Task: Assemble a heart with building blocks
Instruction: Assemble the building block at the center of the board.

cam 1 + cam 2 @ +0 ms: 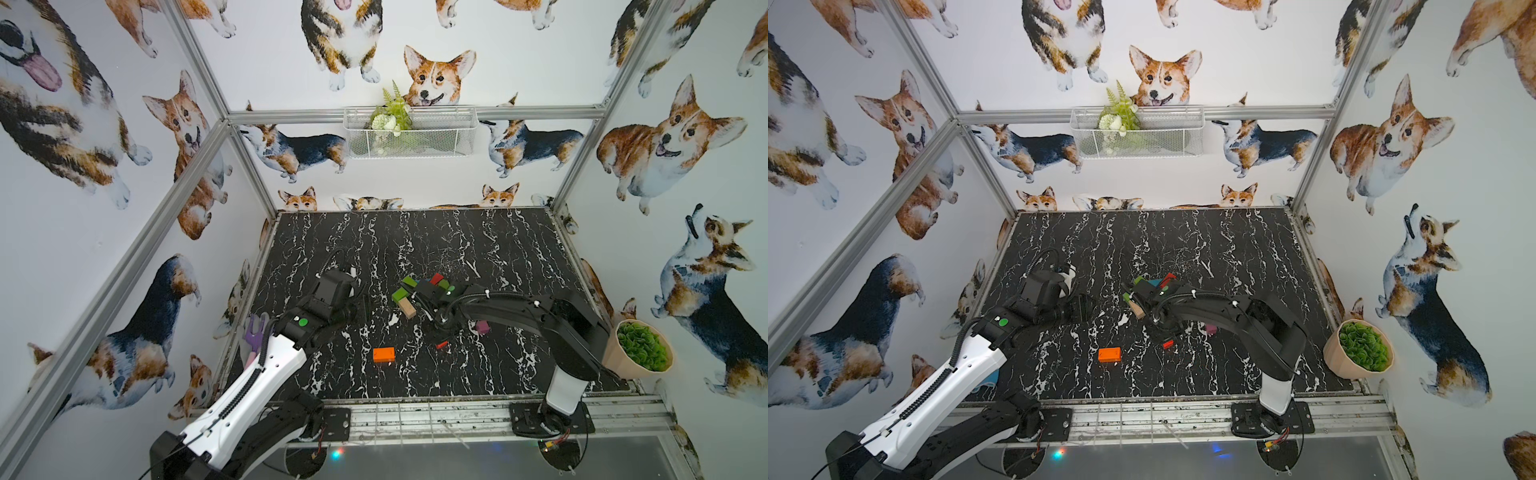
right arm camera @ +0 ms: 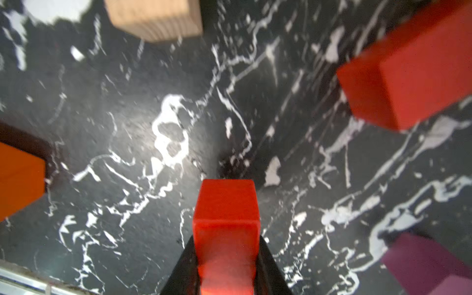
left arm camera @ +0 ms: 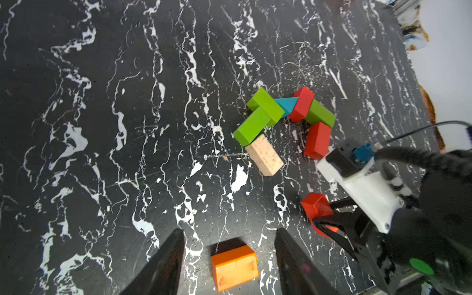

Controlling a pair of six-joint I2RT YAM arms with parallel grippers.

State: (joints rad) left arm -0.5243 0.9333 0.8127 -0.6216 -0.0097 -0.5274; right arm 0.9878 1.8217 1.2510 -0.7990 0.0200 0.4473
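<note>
A curved row of building blocks lies mid-table: two green bars (image 3: pixel 265 106), a teal triangle (image 3: pixel 287 106), a red bar (image 3: pixel 302 103), another green bar (image 3: pixel 320 113), a second red bar (image 3: pixel 318 140) and a plain-wood bar (image 3: pixel 264 154). My right gripper (image 2: pixel 226 242) is shut on a small red block (image 2: pixel 226 204) just above the table, near the row's open side. A purple cube (image 2: pixel 424 263) rests beside it. An orange block (image 3: pixel 233 267) lies alone nearer the front. My left gripper (image 3: pixel 229 231) is open; the orange block shows between its fingers, untouched.
A potted green plant (image 1: pixel 640 349) stands at the table's right front corner. A purple tool (image 1: pixel 254 336) lies by the left edge, beside my left arm. A wire basket (image 1: pixel 409 131) with flowers hangs on the back wall.
</note>
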